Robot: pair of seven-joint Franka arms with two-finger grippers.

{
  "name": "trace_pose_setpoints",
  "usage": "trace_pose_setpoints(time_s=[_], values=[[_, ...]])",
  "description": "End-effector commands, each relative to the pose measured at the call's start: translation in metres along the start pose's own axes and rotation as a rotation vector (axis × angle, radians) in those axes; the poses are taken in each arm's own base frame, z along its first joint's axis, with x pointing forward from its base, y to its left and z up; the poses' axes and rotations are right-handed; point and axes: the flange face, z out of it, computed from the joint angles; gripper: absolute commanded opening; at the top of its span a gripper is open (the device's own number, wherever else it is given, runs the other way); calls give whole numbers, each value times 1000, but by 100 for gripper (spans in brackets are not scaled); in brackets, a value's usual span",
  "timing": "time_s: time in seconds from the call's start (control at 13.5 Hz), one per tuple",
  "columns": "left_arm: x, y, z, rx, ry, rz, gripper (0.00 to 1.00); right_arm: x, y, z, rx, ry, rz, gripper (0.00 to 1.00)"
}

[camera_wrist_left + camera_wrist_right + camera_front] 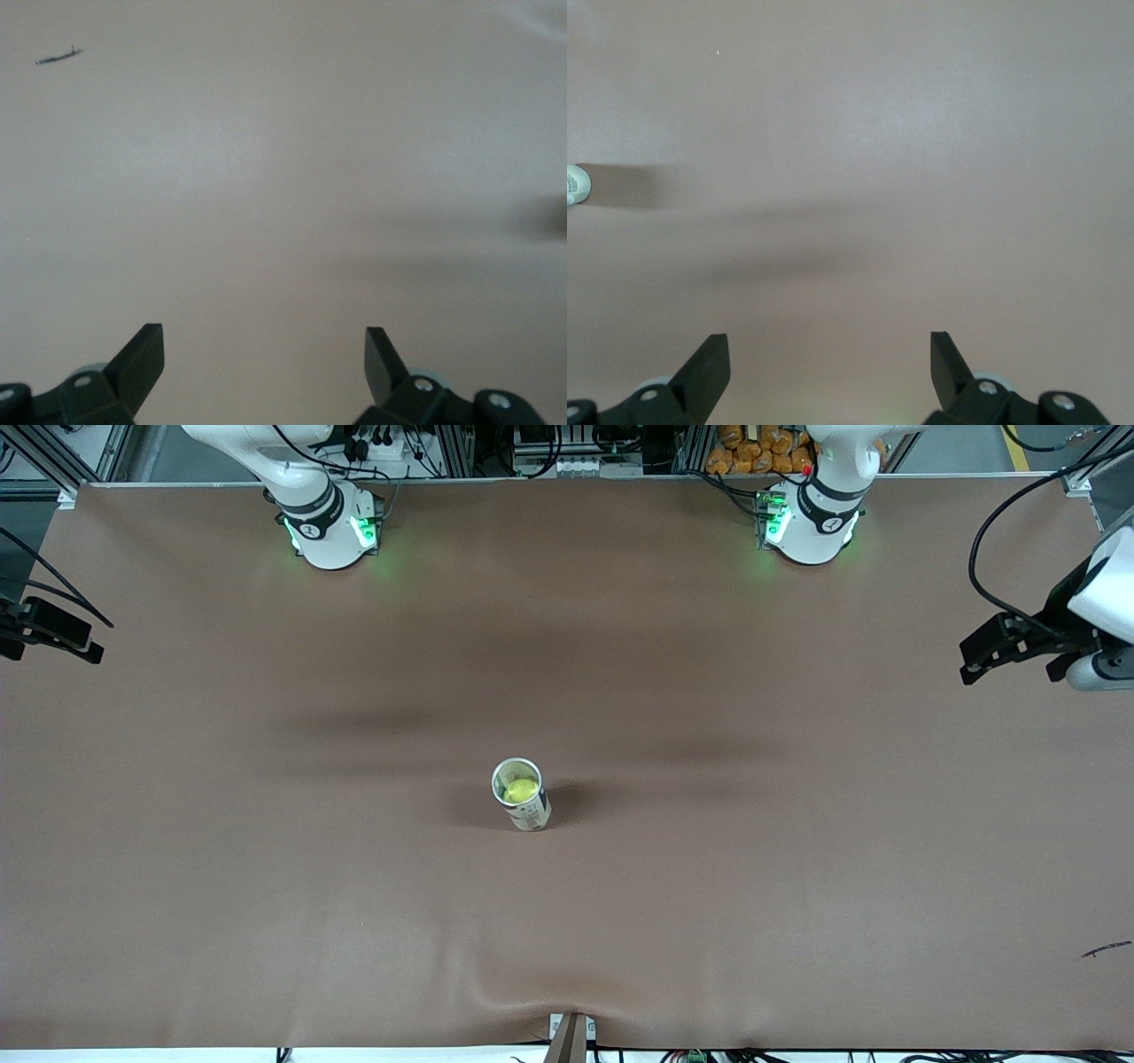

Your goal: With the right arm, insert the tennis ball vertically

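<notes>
A yellow-green tennis ball [521, 788] sits inside an upright white tube can [532, 814] with an open top, at the middle of the brown table. An edge of the can shows in the right wrist view [574, 184]. My right gripper [62, 638] hangs open and empty over the table's edge at the right arm's end, well away from the can. In its own view the right gripper [830, 345] has only bare cloth between its fingers. My left gripper [983, 655] hangs open and empty over the left arm's end; in its own view it [263, 341] is over bare cloth.
The two arm bases [330, 522] [811, 518] stand along the table's edge farthest from the front camera. A small dark mark [1106, 950] lies on the cloth toward the left arm's end, also in the left wrist view [58, 57]. A bracket [570, 1036] sits at the nearest edge.
</notes>
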Motion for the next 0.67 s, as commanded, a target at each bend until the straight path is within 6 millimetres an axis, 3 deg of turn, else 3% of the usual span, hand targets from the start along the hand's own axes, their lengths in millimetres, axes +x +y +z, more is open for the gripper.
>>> trace_pose_setpoints(time_s=[0.0, 0.3, 0.59], values=[[-20, -3, -7, -46, -41, 3, 100, 2, 1, -4, -1, 3, 14, 100], [-47, 7, -4, -34, -71, 21, 100, 1, 1, -4, -1, 0, 14, 100], [-55, -14, -11, -31, -90, 0, 100, 1, 1, -4, -1, 0, 14, 100]])
